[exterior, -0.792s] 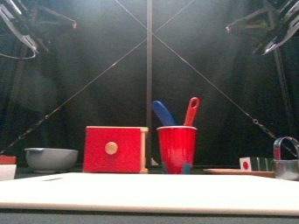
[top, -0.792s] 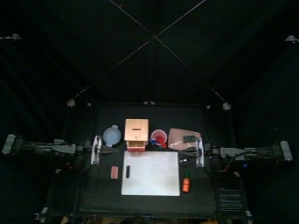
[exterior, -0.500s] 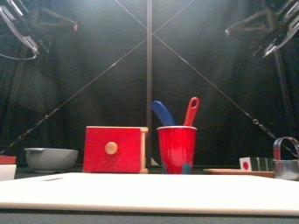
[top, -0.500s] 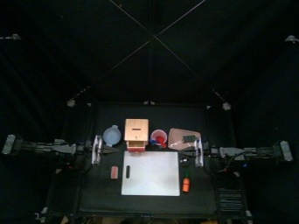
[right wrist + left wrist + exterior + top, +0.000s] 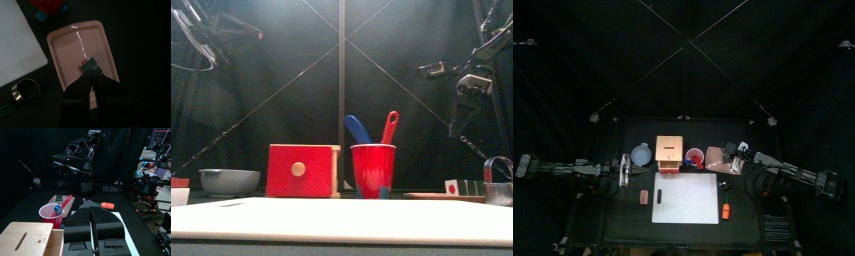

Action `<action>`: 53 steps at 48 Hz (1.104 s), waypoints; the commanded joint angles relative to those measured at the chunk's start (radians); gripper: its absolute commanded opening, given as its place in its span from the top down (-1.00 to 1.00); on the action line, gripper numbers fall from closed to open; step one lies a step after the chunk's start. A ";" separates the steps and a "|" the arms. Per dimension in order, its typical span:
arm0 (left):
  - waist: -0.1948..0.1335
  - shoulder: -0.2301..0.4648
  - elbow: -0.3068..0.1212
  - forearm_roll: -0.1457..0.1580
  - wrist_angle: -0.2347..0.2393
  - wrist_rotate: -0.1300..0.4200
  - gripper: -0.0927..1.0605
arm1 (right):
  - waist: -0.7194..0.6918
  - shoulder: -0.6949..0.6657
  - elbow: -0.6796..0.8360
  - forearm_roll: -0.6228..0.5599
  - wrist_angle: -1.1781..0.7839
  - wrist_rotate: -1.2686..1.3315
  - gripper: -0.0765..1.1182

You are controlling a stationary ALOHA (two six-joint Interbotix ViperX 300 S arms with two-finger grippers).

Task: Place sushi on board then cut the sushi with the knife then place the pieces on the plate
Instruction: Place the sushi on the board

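Cup (image 5: 373, 168) holds two knives (image 5: 388, 126); one board (image 5: 331, 220), one tray (image 5: 67, 45).

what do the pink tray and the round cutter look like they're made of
Pink tray: likely smooth plastic, slightly glossy; a bright light streak runs along it. Round cutter: looks like metal, a shiny grey ring wall with a broad band handle.

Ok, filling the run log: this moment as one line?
right claw: shut, above pink tray | sushi: on pink tray, not yet on board | left claw: shut, resting at left
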 commanded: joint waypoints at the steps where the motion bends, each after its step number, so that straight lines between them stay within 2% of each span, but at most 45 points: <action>1: 0.005 0.006 -0.029 -0.025 -0.009 0.002 0.70 | 0.025 0.031 -0.008 -0.011 -0.006 -0.008 -0.05; 5: 0.005 0.006 -0.034 -0.035 -0.011 0.002 0.70 | 0.020 0.049 -0.005 -0.018 -0.015 -0.009 -0.48; 11: 0.005 0.006 -0.037 -0.046 -0.029 0.000 0.70 | 0.015 0.058 0.006 -0.055 -0.035 -0.011 -0.78; 17: 0.008 0.006 -0.034 -0.057 -0.051 -0.002 0.70 | 0.012 0.077 0.029 -0.091 -0.061 -0.015 -0.78; 29: 0.023 0.009 -0.034 -0.081 -0.061 -0.002 0.70 | -0.002 0.166 0.063 -0.112 -0.140 -0.112 -0.78; 48: 0.023 0.051 -0.037 -0.161 -0.087 -0.002 0.70 | -0.176 0.284 0.067 -0.064 -0.207 -0.325 -0.78; 53: 0.025 0.052 -0.035 -0.169 -0.087 -0.002 0.70 | -0.181 0.321 0.064 -0.046 -0.221 -0.345 -0.78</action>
